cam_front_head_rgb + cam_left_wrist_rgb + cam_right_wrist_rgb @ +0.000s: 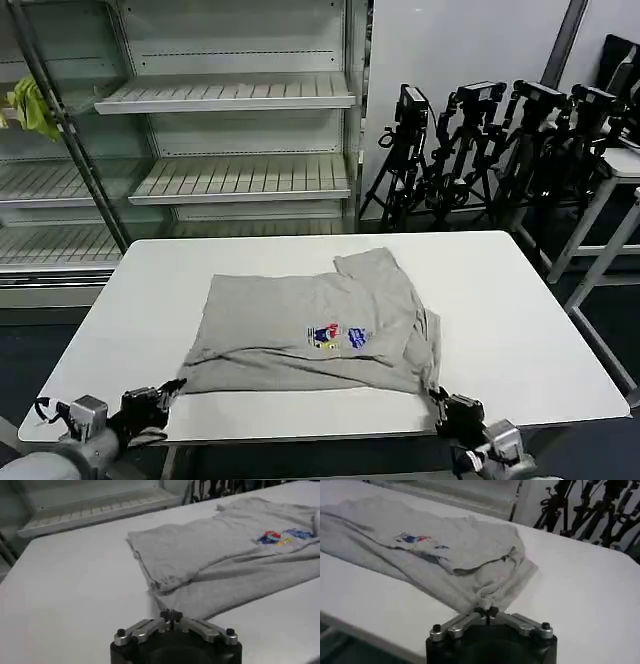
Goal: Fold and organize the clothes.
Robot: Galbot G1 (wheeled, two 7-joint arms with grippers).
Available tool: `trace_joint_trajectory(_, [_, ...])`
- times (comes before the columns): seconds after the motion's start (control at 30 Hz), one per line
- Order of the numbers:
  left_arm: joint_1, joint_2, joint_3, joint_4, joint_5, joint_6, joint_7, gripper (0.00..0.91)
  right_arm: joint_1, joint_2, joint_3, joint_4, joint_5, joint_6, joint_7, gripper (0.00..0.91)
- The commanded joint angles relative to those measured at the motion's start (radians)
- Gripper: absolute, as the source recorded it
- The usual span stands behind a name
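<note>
A light grey T-shirt (pixel 315 330) with a small coloured chest print lies partly folded in the middle of the white surface (pixel 520 310), its nearer edge close to the front rim. The left gripper (pixel 172 389) sits at the front left of the surface with its fingers (pixel 171 615) nearly closed, pinching the shirt's near-left corner. The right gripper (pixel 438 398) sits at the front right with its fingers (pixel 486 611) closed tight at the bunched near-right corner of the shirt, pinching the cloth.
</note>
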Motion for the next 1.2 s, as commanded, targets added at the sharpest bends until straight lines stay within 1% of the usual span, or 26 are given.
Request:
trace_joint_trajectory(0.03, [0.227,0.014,-0.11,-0.105,0.001,0.005,-0.003,0.04,-0.182,-0.07,0.135,0.086,-0.002,0.0,0.004,0.0])
trace_joint_trajectory(0.17, [0.281,-0.002,-0.156,-0.131,0.007,0.008,-0.004,0.04,-0.185,-0.085,0.157,0.084,0.01,0.01,0.003,0.0])
trace_joint_trajectory(0.3, [0.287,-0.037,-0.143,-0.143,0.029,0.007,-0.004,0.05,-0.149,-0.083,0.133,0.058,0.014,0.02,0.004,0.0])
trace_joint_trajectory(0.33, [0.285,-0.043,-0.14,-0.143,0.034,0.006,-0.004,0.04,-0.147,-0.083,0.131,0.055,0.014,0.021,0.004,0.0])
trace_joint_trajectory(0.53, [0.266,-0.056,-0.125,-0.138,0.038,0.007,-0.007,0.04,-0.148,-0.085,0.125,0.059,0.018,0.02,0.005,0.0])
trace_joint_trajectory(0.57, [0.267,-0.056,-0.126,-0.137,0.038,0.007,-0.007,0.232,-0.142,-0.086,0.12,0.058,0.017,0.019,0.005,0.756])
trace_joint_trajectory(0.6, [0.267,-0.056,-0.127,-0.136,0.038,0.007,-0.007,0.534,-0.137,-0.087,0.118,0.057,0.018,0.017,0.006,0.756])
trace_joint_trajectory(0.63, [0.267,-0.055,-0.128,-0.135,0.038,0.007,-0.006,0.907,-0.13,-0.09,0.111,0.056,0.018,0.014,0.002,0.907])
trace_joint_trajectory(0.9, [0.262,-0.044,-0.135,-0.135,0.032,0.013,-0.017,0.907,-0.097,-0.104,0.093,0.094,0.054,-0.05,0.03,0.907])
trace_joint_trajectory(1.13, [0.253,-0.042,-0.129,-0.139,0.025,0.028,-0.026,0.907,-0.117,-0.123,0.134,0.143,0.098,-0.097,0.058,0.907])
trace_joint_trajectory(1.2, [0.252,-0.043,-0.133,-0.142,0.027,0.029,-0.029,0.907,-0.119,-0.125,0.14,0.148,0.111,-0.111,0.073,0.907])
